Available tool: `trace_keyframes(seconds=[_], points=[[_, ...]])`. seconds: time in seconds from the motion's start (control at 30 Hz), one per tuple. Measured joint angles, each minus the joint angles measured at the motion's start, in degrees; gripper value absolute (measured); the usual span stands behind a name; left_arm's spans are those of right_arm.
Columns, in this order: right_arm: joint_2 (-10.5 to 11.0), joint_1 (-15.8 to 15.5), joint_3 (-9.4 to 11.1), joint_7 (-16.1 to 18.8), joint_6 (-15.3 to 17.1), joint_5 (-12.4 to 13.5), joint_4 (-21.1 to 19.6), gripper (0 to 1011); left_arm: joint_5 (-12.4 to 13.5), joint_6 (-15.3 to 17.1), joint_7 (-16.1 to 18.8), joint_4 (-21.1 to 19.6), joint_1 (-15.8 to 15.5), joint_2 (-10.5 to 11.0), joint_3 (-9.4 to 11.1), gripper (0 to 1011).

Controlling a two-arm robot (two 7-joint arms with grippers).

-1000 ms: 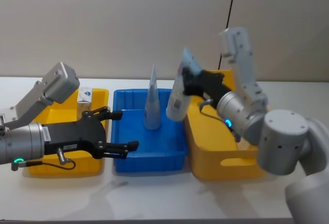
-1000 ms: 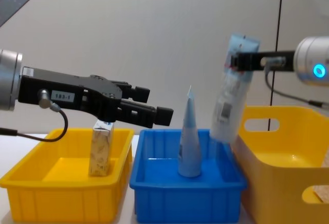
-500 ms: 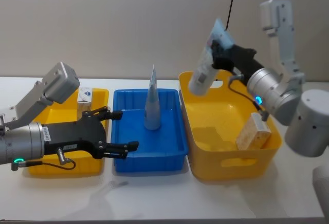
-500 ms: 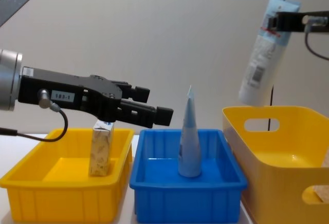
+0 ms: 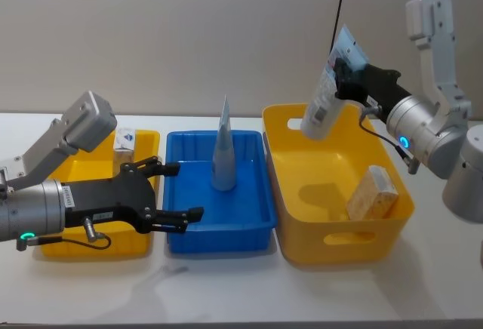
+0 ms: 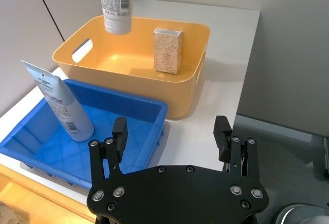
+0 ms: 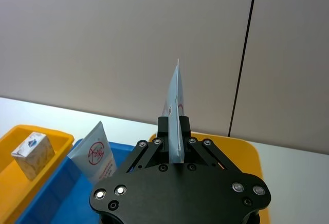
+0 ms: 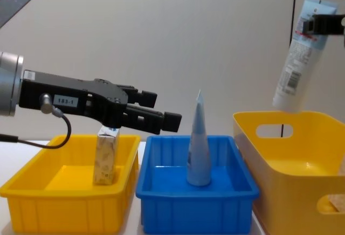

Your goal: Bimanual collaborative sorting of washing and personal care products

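Sorting seems about half done; right gripper (image 5: 349, 69) clamps a tube (image 5: 323, 100) above the large yellow bin (image 5: 287, 193); left gripper (image 5: 175, 192), fingers apart, hovers over the blue bin (image 5: 256, 231), where another tube (image 5: 223, 152) waits.

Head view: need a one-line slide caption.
Right gripper holds a tube above the large yellow bin; left gripper hovers open over the blue tray.

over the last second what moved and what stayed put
The right end effector, shut on a pale-blue tube, carried it rightward and upward from over the blue bin to above the large yellow bin. The left end effector, the standing tube and both cartons did not move.
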Motion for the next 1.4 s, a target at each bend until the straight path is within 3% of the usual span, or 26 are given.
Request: trace_keyframes(seconds=[0.37, 0.47, 0.93, 1.03, 1.07, 1.23, 1.4], points=[[0.6, 0.2, -0.2, 1.1, 0.4, -0.6, 1.1, 90, 0.0, 0.0, 0.0, 0.0, 0.0, 0.0, 0.0, 1000], [0.7, 0.3, -0.3, 1.3, 0.4, -0.7, 1.3, 129, 0.0, 0.0, 0.0, 0.0, 0.0, 0.0, 0.0, 1000], [0.9, 0.3, -0.4, 1.8, 0.5, -1.0, 1.7, 627, 0.0, 0.0, 0.0, 0.0, 0.0, 0.0, 0.0, 1000], [0.9, 0.4, -0.4, 1.8, 0.5, -1.0, 1.7, 684, 0.0, 0.0, 0.0, 0.0, 0.0, 0.0, 0.0, 1000], [0.9, 0.4, -0.4, 1.8, 0.5, -1.0, 1.7, 749, 0.0, 0.0, 0.0, 0.0, 0.0, 0.0, 0.0, 1000], [1.0, 0.4, -0.5, 1.9, 0.6, -1.0, 1.8, 900, 0.0, 0.0, 0.0, 0.0, 0.0, 0.0, 0.0, 1000], [1.0, 0.4, -0.5, 1.9, 0.6, -1.1, 1.8, 975, 0.0, 0.0, 0.0, 0.0, 0.0, 0.0, 0.0, 1000]])
